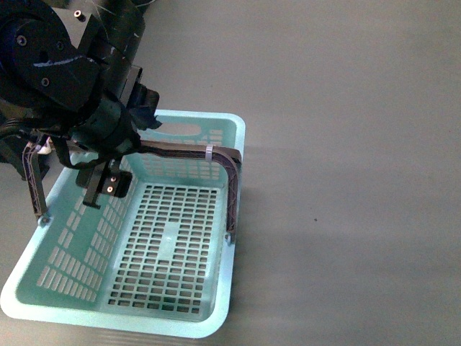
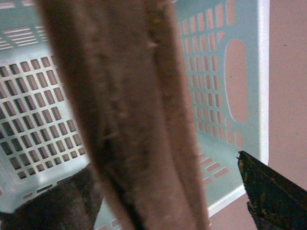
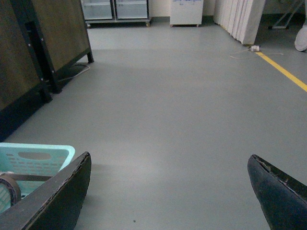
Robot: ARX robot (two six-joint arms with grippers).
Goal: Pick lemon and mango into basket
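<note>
The left end effector [image 2: 163,163] stands wide, its two dark fingers [image 2: 271,194] spread to either side of the brown handle [image 2: 129,120]. The handle runs between them, close up against the wrist camera. One finger lies against the handle's edge and the other is clear of it, so nothing is gripped. Behind the handle the wrist view shows slotted turquoise walls and an oval hand-hole.

In the front view the left arm [image 1: 65,79] hangs over the far-left part of the basket [image 1: 223,288]. The handle is raised upright across the basket, with a pale band [image 1: 209,153] wrapped near its right bend. The basket sits on the grey floor [image 1: 346,144] at the lower left of the view.

The right end effector [image 3: 169,157] is also wide and holds nothing. It is well off to the side, with only a corner of the basket at the edge of its wrist view. Beyond it lie a yellow line [image 3: 283,72] and a dark cabinet [image 3: 53,33]
</note>
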